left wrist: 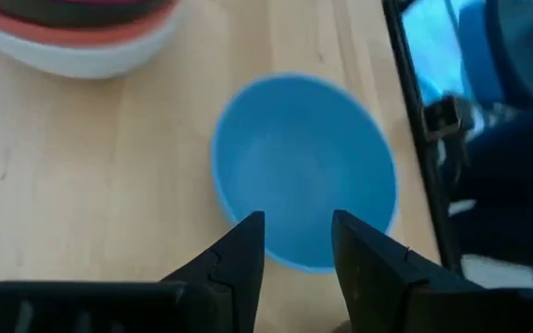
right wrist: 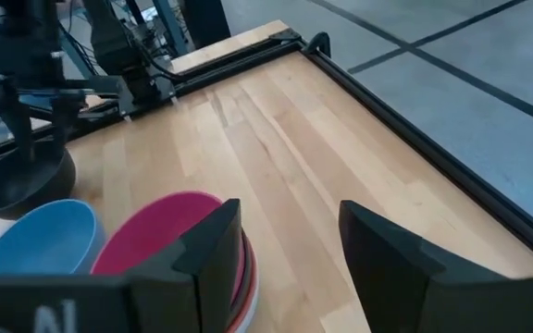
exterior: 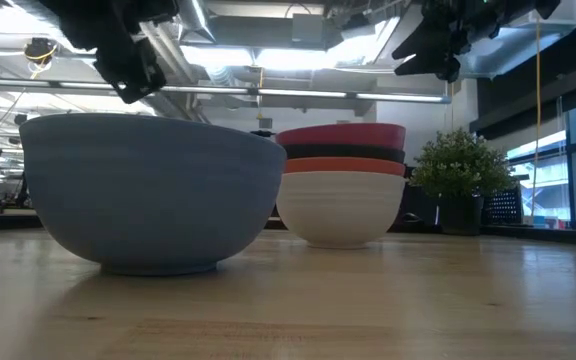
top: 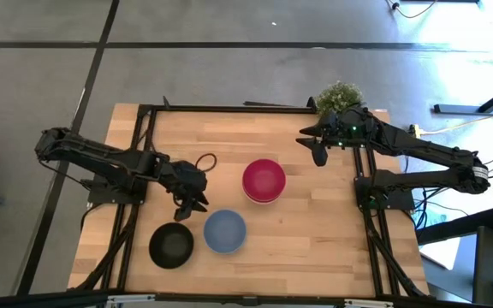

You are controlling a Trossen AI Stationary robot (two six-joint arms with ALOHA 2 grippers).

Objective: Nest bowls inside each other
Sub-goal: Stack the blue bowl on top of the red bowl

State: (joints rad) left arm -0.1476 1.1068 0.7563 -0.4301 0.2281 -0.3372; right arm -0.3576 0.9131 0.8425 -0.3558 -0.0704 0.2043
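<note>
A blue bowl (top: 225, 231) and a black bowl (top: 171, 245) stand apart on the table near its near edge. A stack (exterior: 343, 185) stands mid-table: magenta-pink bowl (top: 264, 179) on top, then black, red, and white at the bottom. My left gripper (top: 191, 202) hovers open above the table just left of the blue bowl (left wrist: 303, 171); its fingertips (left wrist: 296, 242) stand short of the bowl's rim, touching nothing. My right gripper (top: 318, 151) is open and raised near the far right corner, looking toward the stack (right wrist: 160, 236).
A small green potted plant (top: 339, 96) stands at the far right corner, beside the right arm. A black cable loop (top: 204, 161) lies left of the stack. Dark frame rails (top: 144, 154) run along the table's sides. Bare wood (top: 315, 231) lies right of the blue bowl.
</note>
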